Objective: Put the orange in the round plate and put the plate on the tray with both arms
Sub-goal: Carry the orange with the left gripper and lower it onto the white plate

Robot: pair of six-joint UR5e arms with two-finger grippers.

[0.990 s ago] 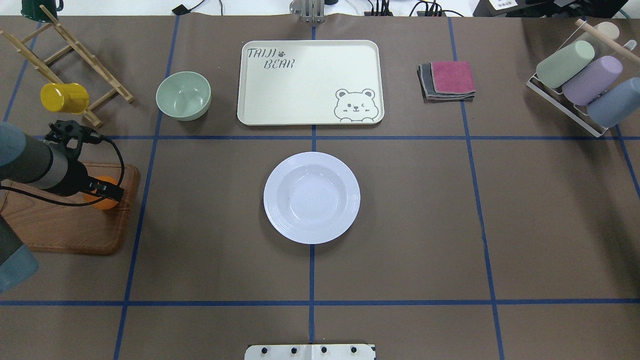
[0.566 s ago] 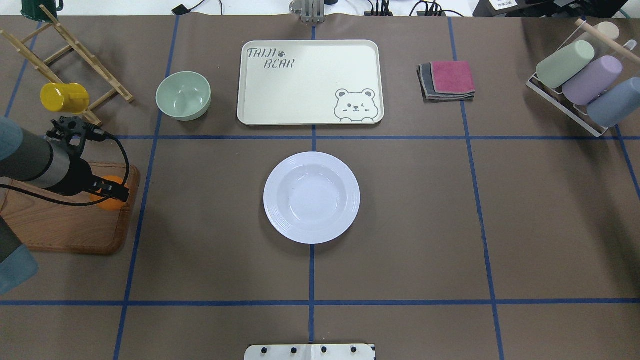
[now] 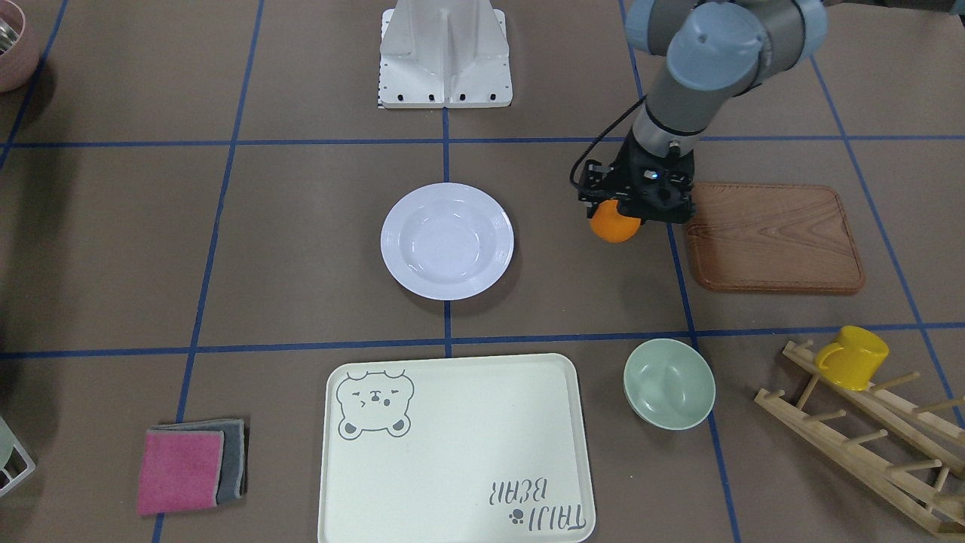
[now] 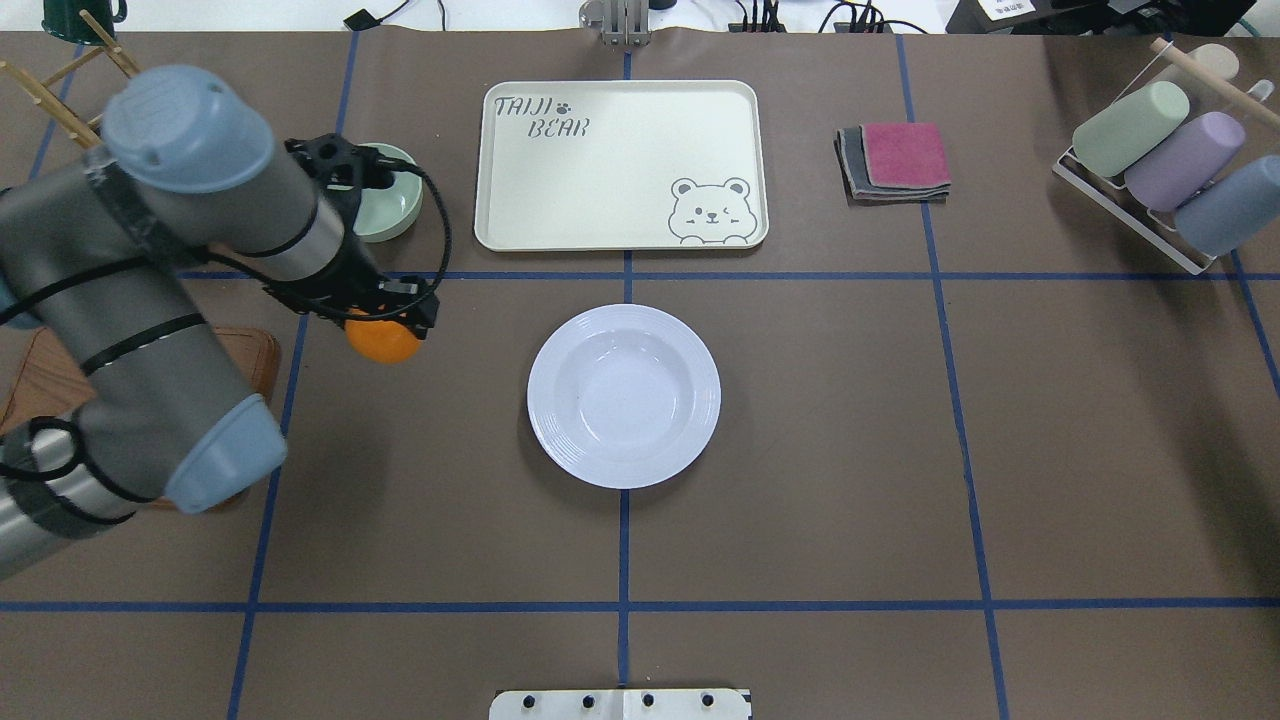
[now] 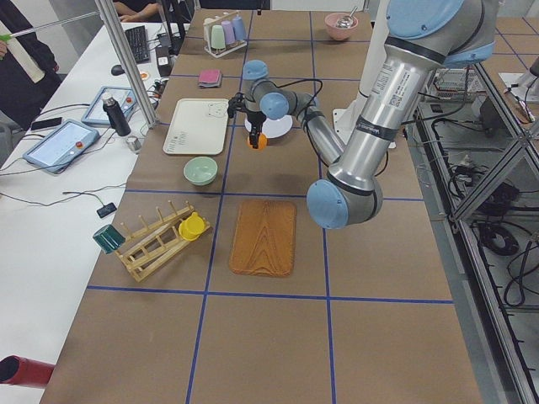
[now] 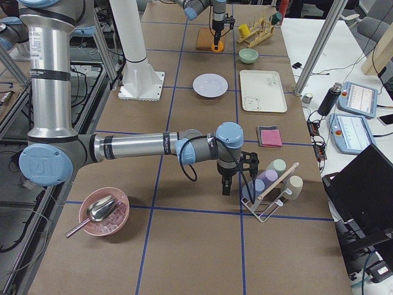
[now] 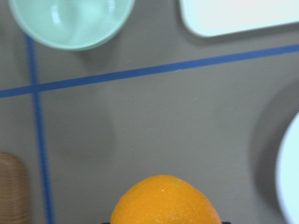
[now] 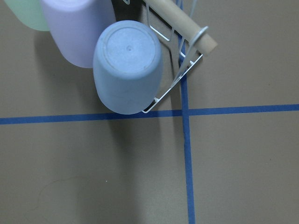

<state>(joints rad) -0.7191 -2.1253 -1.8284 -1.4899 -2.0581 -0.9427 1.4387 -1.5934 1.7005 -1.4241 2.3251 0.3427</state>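
Note:
My left gripper [image 4: 381, 318] is shut on the orange [image 4: 382, 341] and holds it above the brown table, between the wooden board [image 3: 773, 237] and the round plate [image 4: 623, 395]. The front-facing view shows the orange [image 3: 614, 225] hanging below the black fingers, to the right of the empty white plate [image 3: 447, 241]. The left wrist view has the orange [image 7: 166, 201] at its bottom edge. The cream tray [image 4: 620, 165] with the bear drawing lies empty beyond the plate. My right gripper [image 6: 225, 186] shows only in the exterior right view, beside the cup rack; it is open and empty.
A pale-green bowl [image 3: 669, 382] sits left of the tray, partly under my left arm. A wooden peg rack with a yellow mug [image 3: 852, 356] stands at the far left. Folded cloths [image 4: 895, 160] and a rack of pastel cups [image 4: 1160, 160] are on the right.
My left arm has lifted the orange off the wooden board and carried it to the right, toward the plate. The plate and tray have not moved.

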